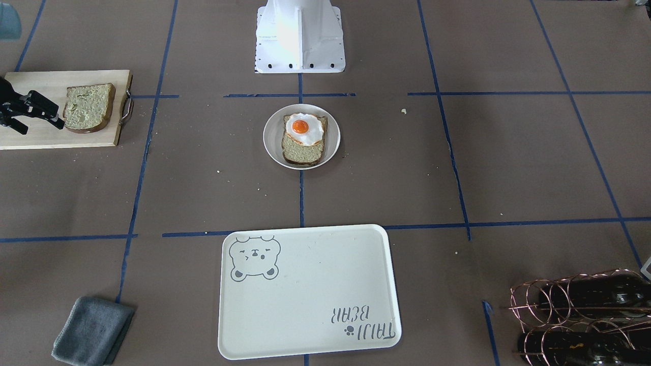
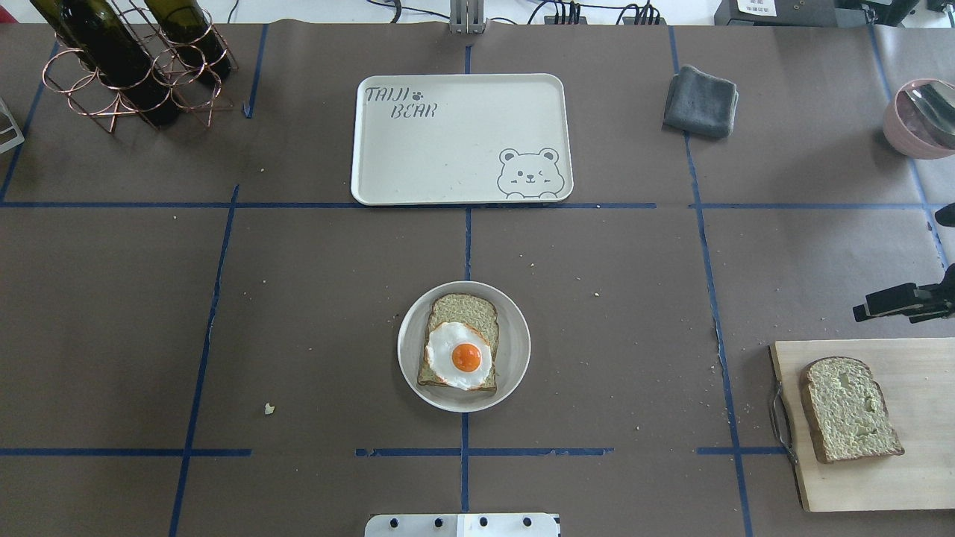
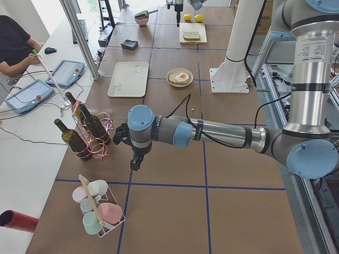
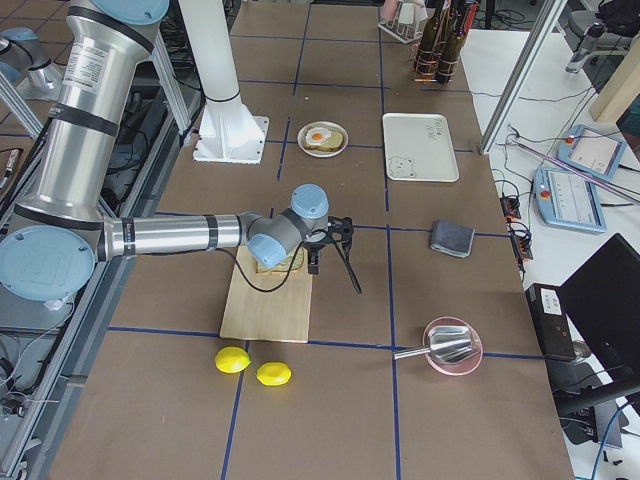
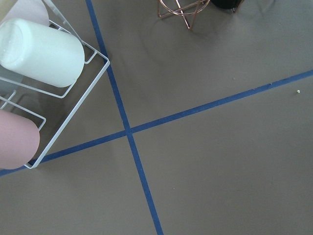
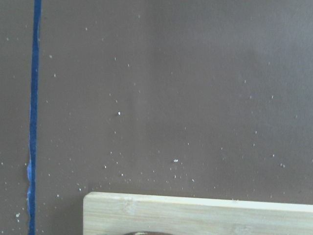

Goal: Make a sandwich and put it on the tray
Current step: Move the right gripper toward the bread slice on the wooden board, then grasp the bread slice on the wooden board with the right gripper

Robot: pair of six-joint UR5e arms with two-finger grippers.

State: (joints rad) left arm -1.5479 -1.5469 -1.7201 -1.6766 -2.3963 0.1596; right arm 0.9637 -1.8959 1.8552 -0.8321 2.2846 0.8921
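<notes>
One bread slice (image 1: 303,150) lies on a small white plate (image 1: 272,147) mid-table, with the fried egg (image 1: 303,128) on top of it. The second bread slice (image 1: 89,108) lies on a wooden cutting board (image 1: 30,140). My right gripper (image 1: 43,128) hovers open and empty just off the board's edge, beside that slice. One of its fingers (image 2: 891,300) shows in the overhead view. The cream bear tray (image 1: 305,284) is empty at the table's far side from my base. My left gripper (image 3: 135,159) hangs over bare table near the wine rack. It is open.
A copper wine rack with dark bottles (image 2: 134,67) stands by the tray's corner. A grey folded cloth (image 2: 701,101) and a pink bowl (image 2: 921,119) lie on the right. Two lemons (image 4: 255,367) lie beyond the board. A wire rack of cups (image 3: 98,211) stands near the left gripper.
</notes>
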